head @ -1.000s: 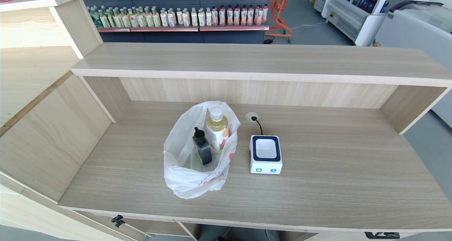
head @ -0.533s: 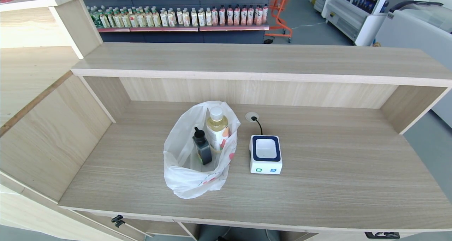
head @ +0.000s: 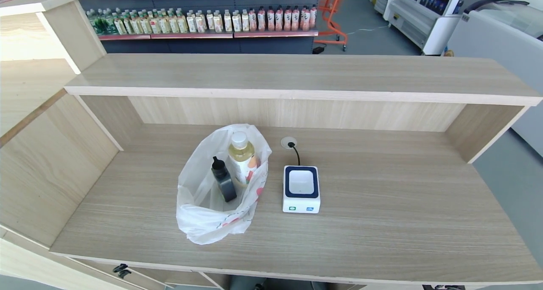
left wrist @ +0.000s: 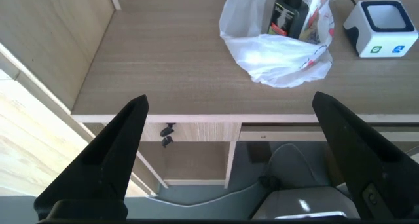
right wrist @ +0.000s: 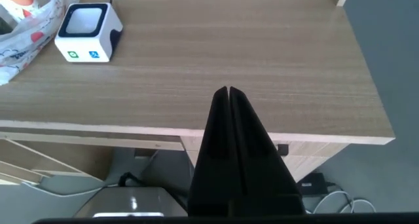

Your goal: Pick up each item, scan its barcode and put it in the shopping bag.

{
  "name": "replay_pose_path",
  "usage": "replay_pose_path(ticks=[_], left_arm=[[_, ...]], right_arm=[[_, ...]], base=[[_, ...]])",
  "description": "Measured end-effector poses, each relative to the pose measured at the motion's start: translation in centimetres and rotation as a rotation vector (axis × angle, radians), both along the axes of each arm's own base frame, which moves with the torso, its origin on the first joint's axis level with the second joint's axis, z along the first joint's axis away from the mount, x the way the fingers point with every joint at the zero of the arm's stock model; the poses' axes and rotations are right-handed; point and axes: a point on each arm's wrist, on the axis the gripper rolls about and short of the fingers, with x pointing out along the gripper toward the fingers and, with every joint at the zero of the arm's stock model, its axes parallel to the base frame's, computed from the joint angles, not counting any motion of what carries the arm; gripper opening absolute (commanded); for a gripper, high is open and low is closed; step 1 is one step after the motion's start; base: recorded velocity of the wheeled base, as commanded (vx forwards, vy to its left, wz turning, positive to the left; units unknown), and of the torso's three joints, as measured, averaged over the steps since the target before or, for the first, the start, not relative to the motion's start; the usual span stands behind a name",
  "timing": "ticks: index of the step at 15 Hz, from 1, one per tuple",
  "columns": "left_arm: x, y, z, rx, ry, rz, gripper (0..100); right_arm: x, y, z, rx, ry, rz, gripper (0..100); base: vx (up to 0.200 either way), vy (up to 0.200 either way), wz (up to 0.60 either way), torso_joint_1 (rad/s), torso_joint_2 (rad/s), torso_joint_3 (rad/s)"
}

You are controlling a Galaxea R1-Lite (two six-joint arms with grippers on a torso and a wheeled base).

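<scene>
A white plastic shopping bag (head: 212, 213) stands open on the wooden counter (head: 382, 213), left of centre. Inside it stand a yellow drink bottle with a white cap (head: 242, 154) and a small dark bottle (head: 223, 181). Right beside the bag sits a white barcode scanner with a dark-rimmed window (head: 301, 189), its cable running to a hole in the counter. In the left wrist view my left gripper (left wrist: 229, 129) is open, held below and in front of the counter edge, with the bag (left wrist: 278, 44) beyond it. My right gripper (right wrist: 228, 93) is shut on nothing, near the counter's front edge.
A raised wooden ledge (head: 297, 75) runs behind the counter and a side wall (head: 55, 162) closes its left end. The counter right of the scanner (right wrist: 85, 34) is bare wood. Shelves of bottles (head: 203, 22) and freezers stand in the room behind.
The whole head view has shifted, so bag and scanner sit further left in it; the camera moved. Bag, bottles and scanner keep their places on the counter.
</scene>
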Motion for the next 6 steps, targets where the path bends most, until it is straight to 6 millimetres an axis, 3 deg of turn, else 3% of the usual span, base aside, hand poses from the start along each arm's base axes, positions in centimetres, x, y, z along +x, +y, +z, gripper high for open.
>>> replay_pose_path(ticks=[6], left_arm=[[0.0,0.0,0.01,0.0,0.0,0.0,100]], right_arm=[[0.01,0.0,0.01,-0.001,0.0,-0.001,0]], base=[[0.0,0.0,0.0,0.0,0.0,0.0]])
